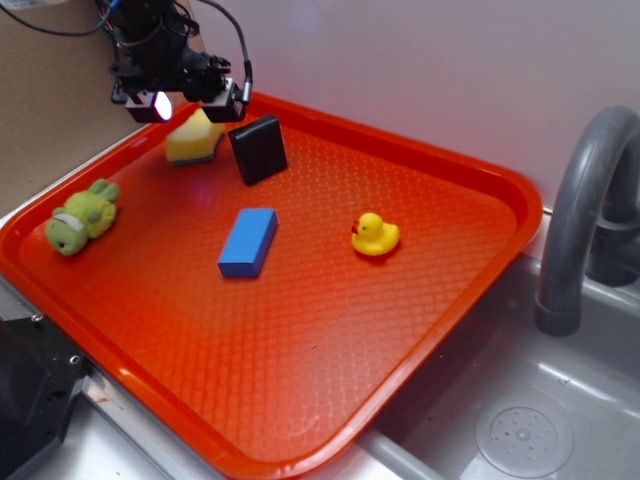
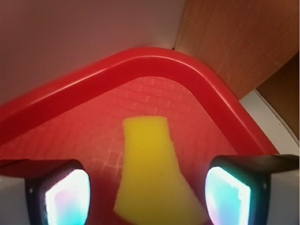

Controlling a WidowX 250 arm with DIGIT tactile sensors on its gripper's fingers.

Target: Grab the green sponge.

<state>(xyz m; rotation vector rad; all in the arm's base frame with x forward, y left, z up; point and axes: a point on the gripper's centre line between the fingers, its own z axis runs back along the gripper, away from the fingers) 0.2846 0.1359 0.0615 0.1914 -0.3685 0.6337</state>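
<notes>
The green sponge (image 1: 195,139) is a small yellow foam block with a thin dark layer along one edge, lying in the far left corner of the red tray (image 1: 450,290). My gripper (image 1: 190,100) hangs just above it, open, one finger on either side. In the wrist view the yellow sponge (image 2: 152,173) lies between the two glowing pads (image 2: 68,199), with a gap to each, and the gripper (image 2: 147,199) holds nothing. The sponge's lower end runs out of the wrist view.
A black rectangular block (image 1: 258,149) leans upright right beside the sponge. A blue block (image 1: 248,241), a yellow rubber duck (image 1: 375,235) and a green plush frog (image 1: 82,217) lie on the tray. The tray rim (image 2: 154,56) and walls close the corner. A grey faucet (image 1: 585,220) stands over the sink at right.
</notes>
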